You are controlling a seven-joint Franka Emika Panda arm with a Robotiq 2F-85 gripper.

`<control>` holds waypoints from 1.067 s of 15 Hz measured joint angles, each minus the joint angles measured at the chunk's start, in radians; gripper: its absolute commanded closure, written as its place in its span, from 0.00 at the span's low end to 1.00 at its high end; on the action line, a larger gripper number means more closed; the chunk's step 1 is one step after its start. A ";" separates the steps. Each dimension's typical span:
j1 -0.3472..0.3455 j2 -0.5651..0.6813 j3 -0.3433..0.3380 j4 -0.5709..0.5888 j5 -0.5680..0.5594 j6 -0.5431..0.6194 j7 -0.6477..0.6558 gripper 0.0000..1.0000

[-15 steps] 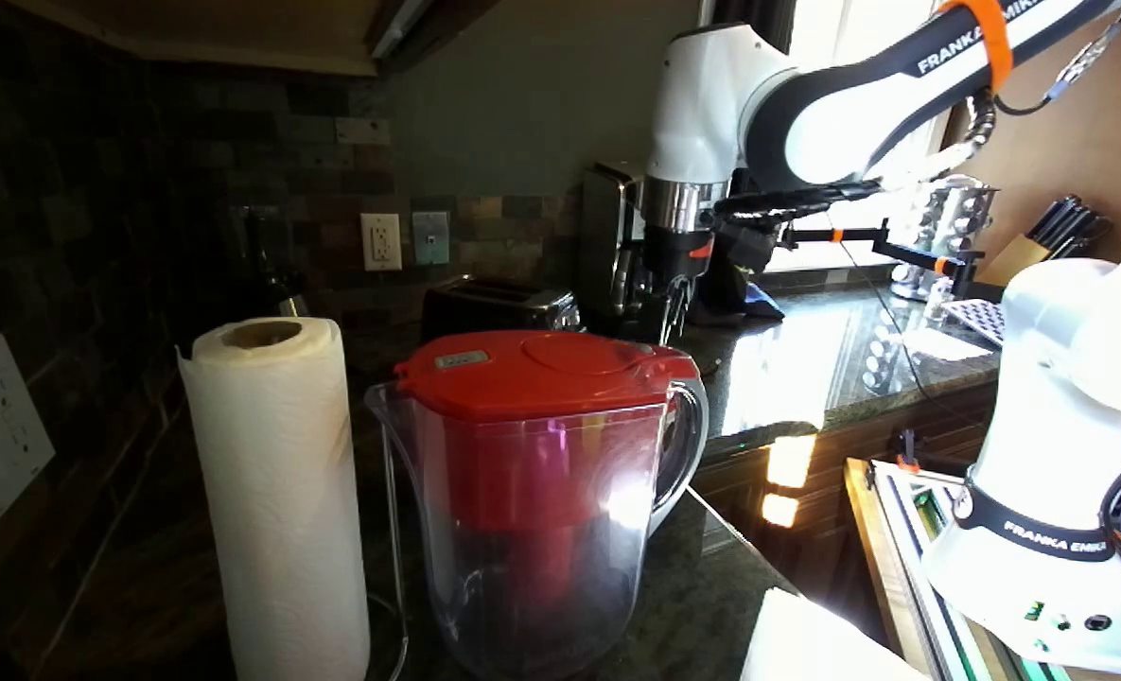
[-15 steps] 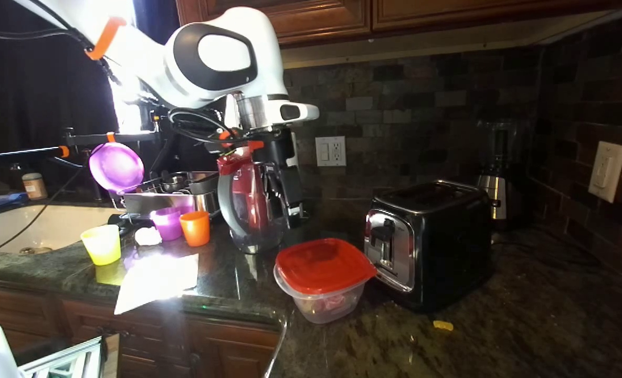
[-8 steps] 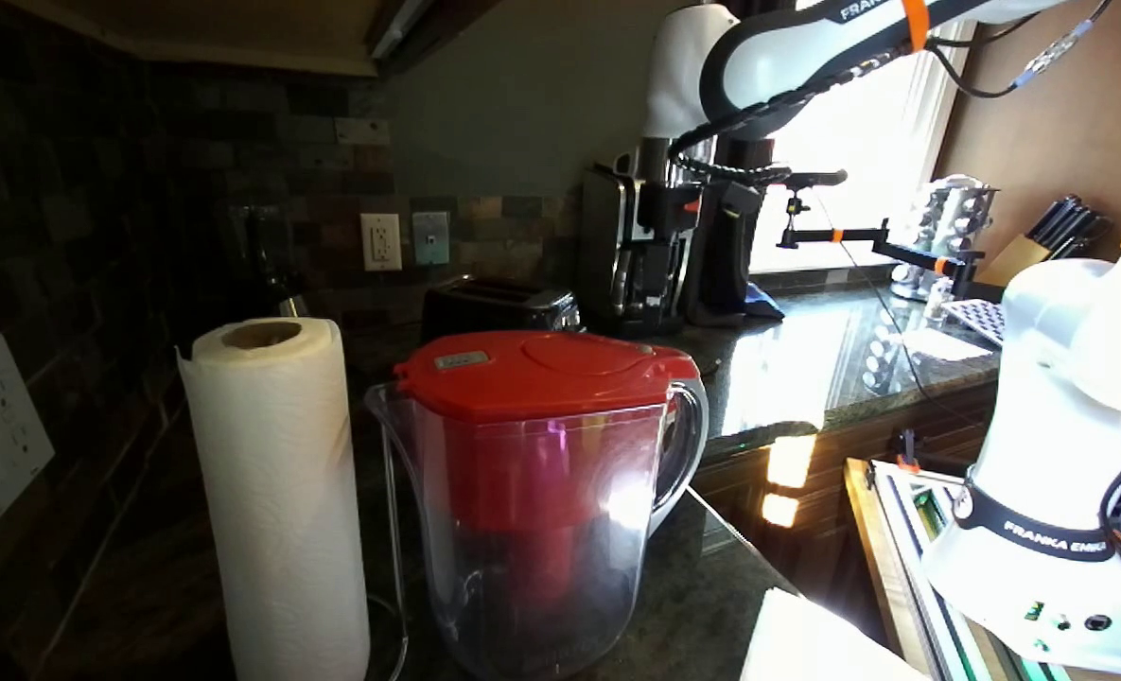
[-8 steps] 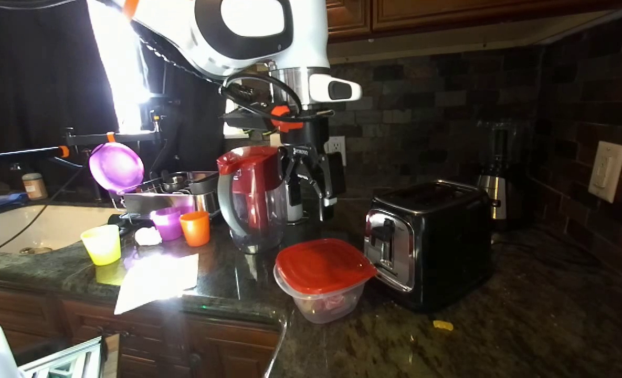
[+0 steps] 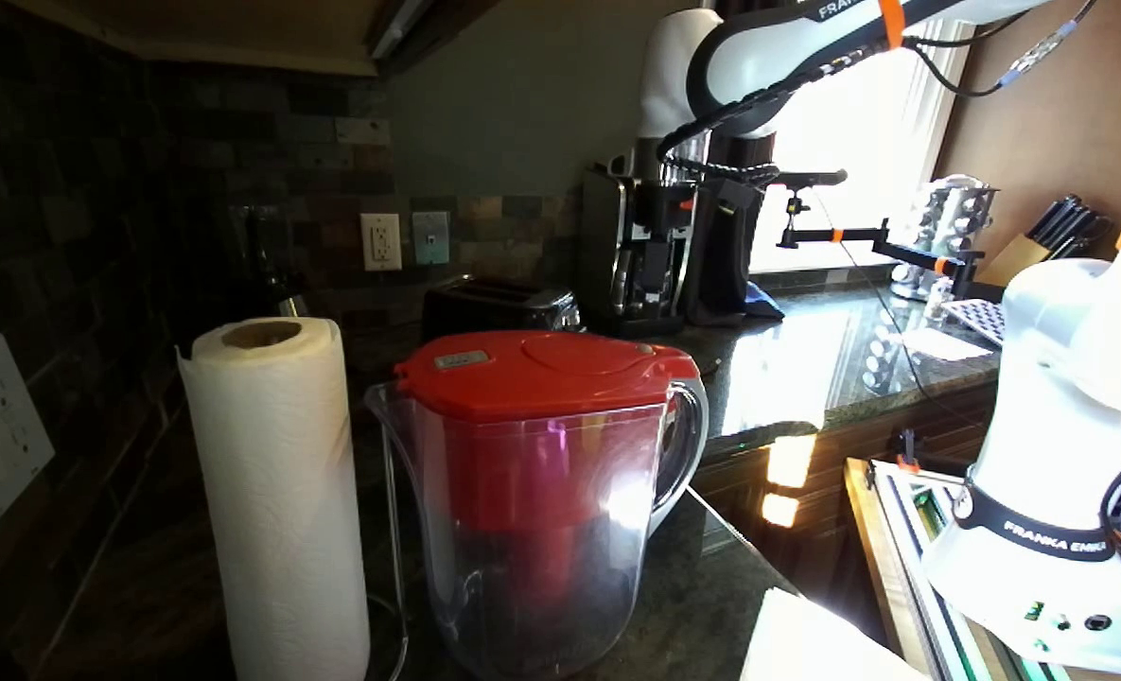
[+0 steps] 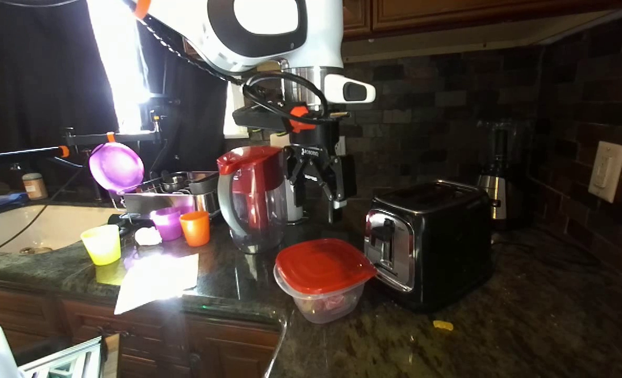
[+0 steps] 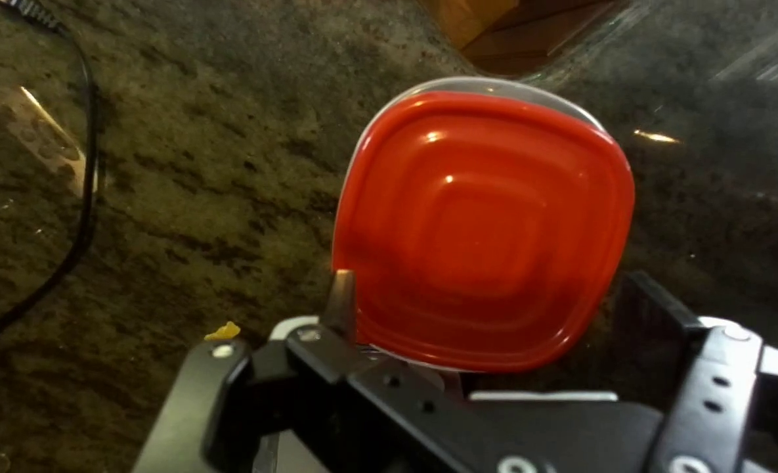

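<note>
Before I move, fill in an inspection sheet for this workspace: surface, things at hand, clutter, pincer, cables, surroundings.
Surface: dark stone counter with glare; a small yellow scrap lies near the black toaster.
Things at hand: clear container with a red lid set off-centre, the container's rim showing along one edge in the wrist view.
Clutter: red-lidded pitcher, paper towel roll, yellow cup, purple cup, orange cup.
Pincer: open, holding nothing, hanging near the red lid without touching it.
Cables: a black cable crosses the counter in the wrist view; another cable loops beside the arm in an exterior view.
Surroundings: tiled wall, wooden cabinets, bright window.
</note>
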 measured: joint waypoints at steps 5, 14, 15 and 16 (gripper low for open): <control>-0.001 0.068 -0.071 0.041 0.046 0.000 -0.268 0.00; -0.019 0.208 -0.102 0.107 0.091 -0.001 -0.468 0.00; -0.020 0.221 -0.101 0.113 0.097 -0.001 -0.477 0.00; -0.022 0.232 -0.100 0.120 0.106 -0.001 -0.489 0.00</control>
